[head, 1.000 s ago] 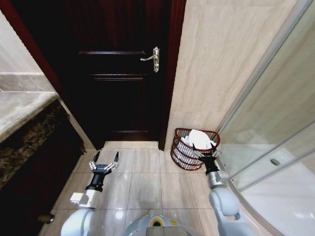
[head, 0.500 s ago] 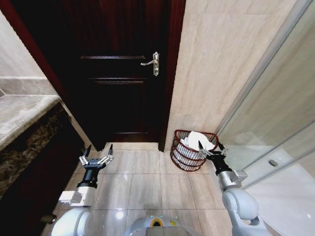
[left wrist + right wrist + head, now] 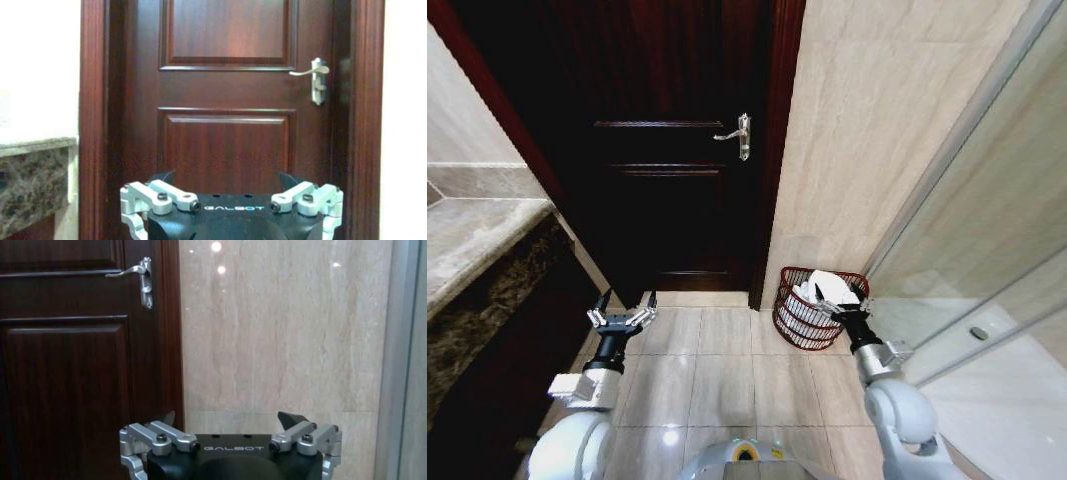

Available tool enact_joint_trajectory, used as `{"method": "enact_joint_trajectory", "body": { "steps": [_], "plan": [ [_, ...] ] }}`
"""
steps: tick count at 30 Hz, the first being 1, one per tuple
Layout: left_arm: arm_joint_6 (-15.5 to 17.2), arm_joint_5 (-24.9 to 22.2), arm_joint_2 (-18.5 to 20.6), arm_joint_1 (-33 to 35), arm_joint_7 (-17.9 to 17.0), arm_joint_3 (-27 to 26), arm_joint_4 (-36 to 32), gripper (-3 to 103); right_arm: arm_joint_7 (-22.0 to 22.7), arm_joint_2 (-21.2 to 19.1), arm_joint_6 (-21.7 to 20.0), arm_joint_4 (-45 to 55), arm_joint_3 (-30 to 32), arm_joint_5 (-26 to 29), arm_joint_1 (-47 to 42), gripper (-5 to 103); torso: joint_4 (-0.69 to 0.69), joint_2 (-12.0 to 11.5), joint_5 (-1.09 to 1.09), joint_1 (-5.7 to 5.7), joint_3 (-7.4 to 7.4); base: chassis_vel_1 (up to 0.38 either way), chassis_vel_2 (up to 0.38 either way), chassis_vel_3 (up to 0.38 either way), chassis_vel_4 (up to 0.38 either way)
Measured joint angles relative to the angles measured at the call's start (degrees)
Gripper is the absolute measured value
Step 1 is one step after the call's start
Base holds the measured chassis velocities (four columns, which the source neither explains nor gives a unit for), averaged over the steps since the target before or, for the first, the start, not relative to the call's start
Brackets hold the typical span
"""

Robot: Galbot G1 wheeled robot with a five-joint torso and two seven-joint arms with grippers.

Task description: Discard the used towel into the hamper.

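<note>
The hamper (image 3: pixel 791 318), a dark reddish-brown open-weave basket, stands on the floor tiles in the corner between the door frame and the glass shower wall. A white towel (image 3: pixel 829 284) lies bunched inside it, rising above the rim. My right gripper (image 3: pixel 843 303) hovers open at the hamper's near right rim, with nothing between its fingers. My left gripper (image 3: pixel 627 302) is open and empty over the tiles in front of the door. In the wrist views, the left gripper (image 3: pixel 227 176) faces the door and the right gripper (image 3: pixel 229 416) faces the beige wall.
A dark wooden door (image 3: pixel 677 180) with a silver lever handle (image 3: pixel 735 133) is closed straight ahead. A marble-topped vanity (image 3: pixel 477 240) runs along the left. The glass shower enclosure (image 3: pixel 997 250) bounds the right. Open floor tiles (image 3: pixel 722 370) lie between my arms.
The whole head view has shifted, so the camera moved. The right gripper stays open by the hamper, its arm raised slightly; the left gripper has shifted left.
</note>
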Motion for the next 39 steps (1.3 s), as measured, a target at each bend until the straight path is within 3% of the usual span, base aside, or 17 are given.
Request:
{"method": "enact_joint_trajectory", "body": {
  "steps": [9, 21, 30, 39],
  "plan": [
    [-2.2, -0.6, -0.4, -0.4, -0.9, -0.4, 2.9, 100, 0.3, 0.5, 0.8, 0.3, 0.4, -1.7, 0.3, 100, 0.0, 2.4, 0.0, 1.09, 1.27, 0.0, 0.0, 0.0, 0.0],
    [-4.6, 0.5, -0.6, -0.1, -0.2, -0.2, 3.0, 100, -0.3, 0.6, 0.1, 2.1, 1.1, 0.4, -0.1, 100, 0.0, 5.4, 0.0, 2.44, 3.0, 0.0, 0.0, 0.0, 0.0],
    [-7.5, 7.9, -0.7, -0.2, -1.2, 0.3, 5.0, 100, -1.0, 0.5, 0.7, 1.8, 1.3, 0.4, -0.4, 100, 0.0, 7.9, 0.0, 3.53, 4.33, 0.0, 0.0, 0.0, 0.0],
    [-7.6, 7.6, -1.0, 0.2, -1.5, 0.4, 4.6, 100, -1.0, 0.3, 0.9, 2.6, 1.4, 0.4, -0.6, 100, 0.0, 10.2, 0.01, 4.63, 5.54, 0.0, 0.0, 0.0, 0.0]
  ]
}}
